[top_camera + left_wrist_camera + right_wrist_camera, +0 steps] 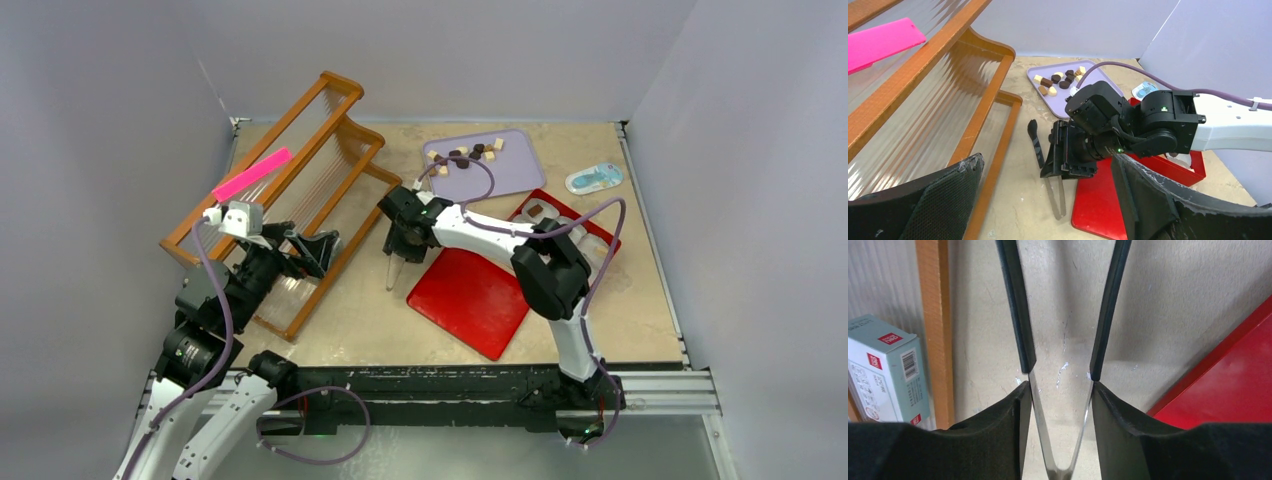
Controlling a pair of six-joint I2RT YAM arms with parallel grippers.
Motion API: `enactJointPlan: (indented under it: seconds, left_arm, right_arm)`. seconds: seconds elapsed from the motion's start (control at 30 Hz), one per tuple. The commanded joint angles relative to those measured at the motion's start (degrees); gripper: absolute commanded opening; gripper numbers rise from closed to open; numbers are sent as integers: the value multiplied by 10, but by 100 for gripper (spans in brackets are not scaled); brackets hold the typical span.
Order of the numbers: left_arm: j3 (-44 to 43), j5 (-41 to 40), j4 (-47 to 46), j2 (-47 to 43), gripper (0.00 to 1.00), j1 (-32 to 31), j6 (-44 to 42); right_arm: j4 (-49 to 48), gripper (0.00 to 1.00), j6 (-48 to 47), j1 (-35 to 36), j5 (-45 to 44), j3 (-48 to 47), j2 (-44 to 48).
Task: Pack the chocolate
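tweezers [1015, 305] tips cut off above, chocolate [479, 149] shapes too small

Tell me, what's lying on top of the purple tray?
Little chocolate pieces, dark, brown and cream, lie loose on the tray. A purple cable loops over it, so the thin strip under the cable is hidden.

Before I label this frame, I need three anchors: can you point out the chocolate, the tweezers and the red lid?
chocolate [1046, 82]: left wrist view, one dark piece.
tweezers [1015, 305]: right wrist view, left black arm.
red lid [470, 295]: top view, flat middle.
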State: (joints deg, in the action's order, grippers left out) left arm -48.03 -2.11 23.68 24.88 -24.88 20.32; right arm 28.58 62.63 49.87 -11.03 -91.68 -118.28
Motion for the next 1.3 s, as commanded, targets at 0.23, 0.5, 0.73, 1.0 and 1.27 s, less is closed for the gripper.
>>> enactJointPlan:
  seconds: [0.23,0.5,0.73,1.0,1.27]
  left_arm:
    - [-2,-10,-7,-1,97,-3,-8]
    - [-1,-11,-7,1,97,-2,-8]
    - [-2,-11,-6,2,97,-3,-8]
    - [-2,-14,-6,5,97,-3,-8]
    - [-1,-21,-4,2,97,-3,-8]
  right_arm:
    - [30,55,29,16,-20,-23,6]
    - [-54,53,-134,16,-28,62,92]
    - [-153,49,-327,17,65,181,160]
    - [-146,42,-449,23,109,277,219]
    - [-144,39,-510,43,144,338,254]
